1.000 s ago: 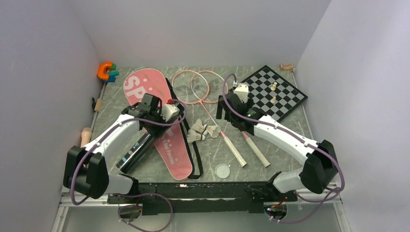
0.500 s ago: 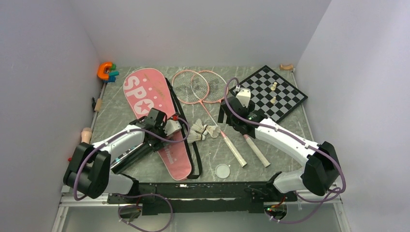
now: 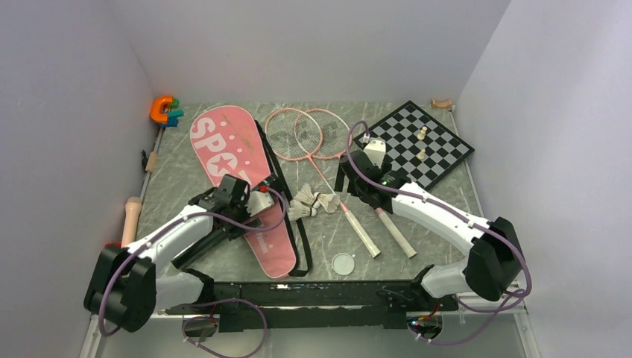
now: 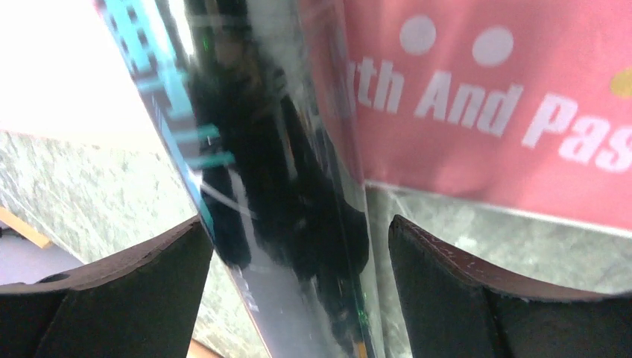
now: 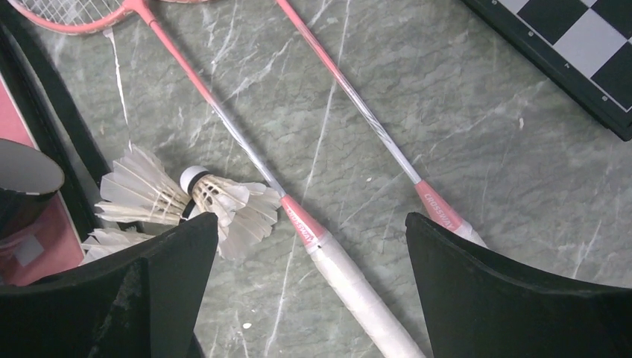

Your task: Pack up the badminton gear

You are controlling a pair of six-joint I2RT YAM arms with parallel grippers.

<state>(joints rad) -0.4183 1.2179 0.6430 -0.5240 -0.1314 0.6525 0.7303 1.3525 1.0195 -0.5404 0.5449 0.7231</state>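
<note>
The left gripper [image 4: 302, 224] is straddling the long dark tube [image 4: 283, 186], which is slanting beside the narrow end of the pink bag [image 3: 231, 145]. The tube is between the wide-open fingers, which are closing but not clamping it yet. The right gripper [image 5: 311, 224] is hanging wide open over the white handles of the two rackets [image 3: 305, 134], holding nothing. The shuttlecocks [image 5: 186, 198] are lying in a cluster on the table [image 3: 171, 171], touching one racket's shaft, between the bag's strap and the handles.
</note>
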